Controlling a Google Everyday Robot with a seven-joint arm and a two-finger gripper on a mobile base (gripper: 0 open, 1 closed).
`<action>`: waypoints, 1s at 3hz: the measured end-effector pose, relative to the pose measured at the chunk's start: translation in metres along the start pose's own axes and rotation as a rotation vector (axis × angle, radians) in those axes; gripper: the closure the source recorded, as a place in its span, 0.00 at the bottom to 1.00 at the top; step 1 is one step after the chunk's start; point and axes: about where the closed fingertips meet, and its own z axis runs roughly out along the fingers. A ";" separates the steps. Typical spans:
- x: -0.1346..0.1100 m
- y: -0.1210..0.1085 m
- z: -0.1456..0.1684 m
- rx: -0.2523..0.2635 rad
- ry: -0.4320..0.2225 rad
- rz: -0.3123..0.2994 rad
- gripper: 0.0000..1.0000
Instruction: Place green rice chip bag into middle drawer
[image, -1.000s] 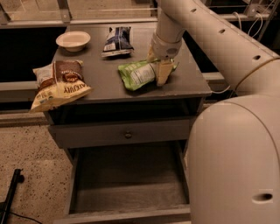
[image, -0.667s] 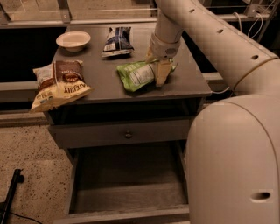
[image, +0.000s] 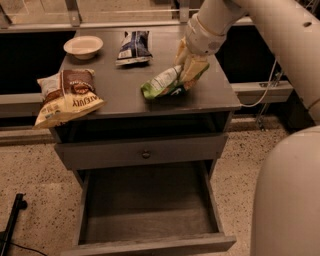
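Note:
The green rice chip bag (image: 165, 84) is on the right part of the grey tabletop (image: 120, 90). Its right end is raised and its left end is still touching the top. My gripper (image: 191, 69) comes down from the upper right and is shut on the bag's right end. The middle drawer (image: 150, 212) is pulled wide open below, and its plank floor is bare. Its front (image: 150, 245) is at the bottom of the view.
A tan-and-brown bag (image: 67, 95) overhangs the table's left edge. A dark blue-and-white bag (image: 133, 47) and a small bowl (image: 83, 46) are at the back. A shut drawer front with a round knob (image: 145, 154) lies above the open drawer. My arm and base (image: 290, 190) fill the right side.
The gripper has closed on the green bag's right end and raised it. The bag now tilts and looks narrower than it did lying flat.

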 end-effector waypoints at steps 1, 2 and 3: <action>-0.002 0.015 -0.020 0.023 -0.058 0.016 0.99; -0.007 0.026 -0.037 0.043 -0.123 0.027 1.00; -0.015 0.055 -0.070 0.103 -0.157 0.054 1.00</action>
